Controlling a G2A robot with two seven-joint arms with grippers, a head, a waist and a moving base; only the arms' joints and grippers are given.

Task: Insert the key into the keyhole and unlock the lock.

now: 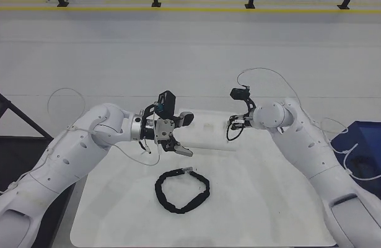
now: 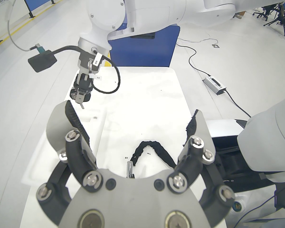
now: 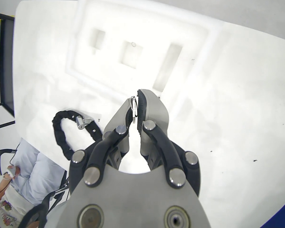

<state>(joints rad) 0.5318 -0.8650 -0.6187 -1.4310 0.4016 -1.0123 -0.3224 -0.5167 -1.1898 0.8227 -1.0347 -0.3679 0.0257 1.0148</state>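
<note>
My right pincer (image 3: 135, 98) pinches the key (image 3: 133, 109) near the far edge of the surface (image 1: 258, 204), my left pincer (image 2: 133, 112) gapes wide and empty, and the chain lock (image 1: 182, 191) lies loose mid-surface, so I judge the unheld lock may skid or the key twist at insertion.

The white tabletop (image 1: 252, 198) has rounded corners and a few small dark specks on its surface. A black fabric-sleeved chain lock (image 1: 159, 187) lies flat on it near the middle, curled into a closed loop, with its metal lock cylinder (image 1: 188, 169) at the far side of the loop. Beyond the loop, near the far edge, sits a white foam tray (image 1: 209, 139) with a raised rim and three rectangular recesses side by side; chain and tray lie apart.
</note>
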